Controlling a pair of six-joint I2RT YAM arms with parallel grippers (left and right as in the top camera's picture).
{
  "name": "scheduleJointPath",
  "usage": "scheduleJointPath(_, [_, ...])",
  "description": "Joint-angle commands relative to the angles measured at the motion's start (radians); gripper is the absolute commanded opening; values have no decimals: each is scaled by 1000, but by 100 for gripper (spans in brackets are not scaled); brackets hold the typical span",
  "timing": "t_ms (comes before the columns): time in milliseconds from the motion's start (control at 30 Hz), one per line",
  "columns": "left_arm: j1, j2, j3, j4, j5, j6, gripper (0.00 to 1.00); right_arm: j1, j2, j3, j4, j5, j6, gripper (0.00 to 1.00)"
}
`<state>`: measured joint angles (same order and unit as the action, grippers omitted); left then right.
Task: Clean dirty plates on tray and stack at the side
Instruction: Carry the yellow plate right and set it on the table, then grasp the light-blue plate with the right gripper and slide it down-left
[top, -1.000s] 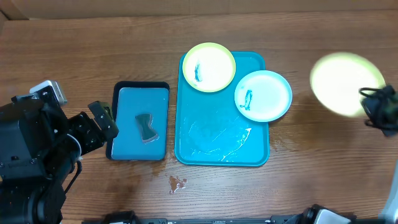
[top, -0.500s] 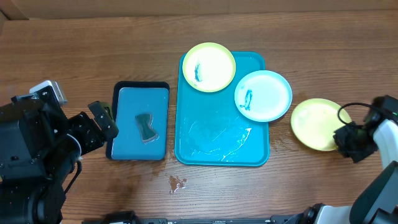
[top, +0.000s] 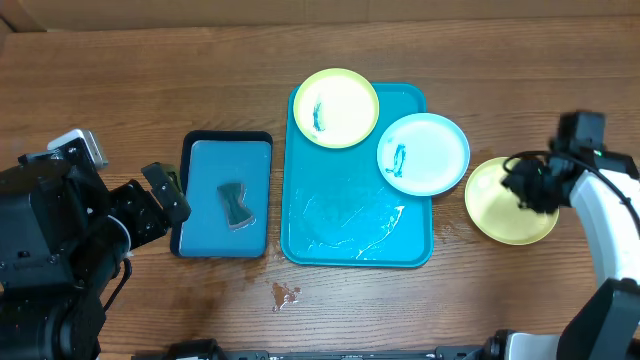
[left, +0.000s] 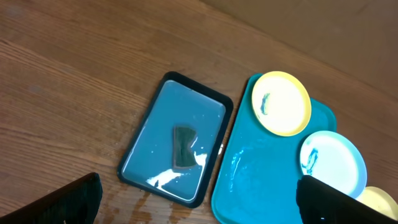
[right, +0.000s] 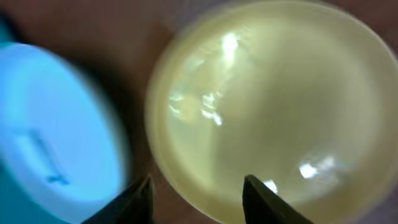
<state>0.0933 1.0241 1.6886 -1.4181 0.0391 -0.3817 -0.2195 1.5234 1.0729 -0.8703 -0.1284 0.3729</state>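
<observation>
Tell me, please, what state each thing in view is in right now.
turquoise tray, wet and streaked
yellow-green plate, smeared, on the tray
light blue plate, smeared, overhanging the tray's right rim
yellow plate, looks clean, flat on the table
sponge, lying in the small dark-rimmed tray
left tool, open, empty
right tool, open over the yellow plate

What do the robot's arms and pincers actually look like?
The left arm is bulky and black, with a pale grey block and black cables. The right arm has a white shell, a black wrist and a looping black cable. The left gripper and right gripper each end in two dark fingers.
</observation>
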Motion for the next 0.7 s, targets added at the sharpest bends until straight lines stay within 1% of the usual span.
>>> scheduleJointPath(0, [3, 3, 12, 2, 44, 11, 100, 64, -21, 26, 71, -71, -94, 53])
scheduleJointPath(100, [3, 3, 12, 4, 75, 16, 100, 115, 11, 26, 175, 11, -94, 54])
scheduleJointPath(200, [3, 8, 12, 7, 119, 77, 100, 141, 66, 26, 248, 57, -94, 54])
scheduleJointPath(233, [3, 13, 12, 8, 147, 110, 100, 147, 103, 26, 277, 56, -94, 54])
scheduleJointPath(333, [3, 25, 12, 8, 201, 160, 100, 154, 171, 26, 309, 47, -94, 54])
scheduleJointPath(433, [3, 42, 12, 7, 224, 177, 100, 157, 238, 26, 321, -17, -94, 54])
scheduleJointPath(467, [3, 47, 12, 7, 224, 177, 100, 157, 253, 26, 320, -34, -94, 50])
scheduleJointPath(500, [3, 51, 12, 6, 224, 177, 100, 157, 263, 26, 319, -49, -94, 41])
scheduleJointPath(533, [3, 56, 12, 5, 224, 177, 100, 157, 269, 26, 315, -56, -94, 26])
scheduleJointPath(600, [3, 69, 12, 3, 224, 177, 100, 157, 267, 27, 306, -57, -93, 10])
scheduleJointPath(633, [3, 75, 12, 0, 224, 177, 100, 157, 259, 31, 291, -60, -93, 4])
scheduleJointPath(667, [3, 81, 12, -3, 224, 178, 100, 157, 249, 36, 273, -60, -93, 4])
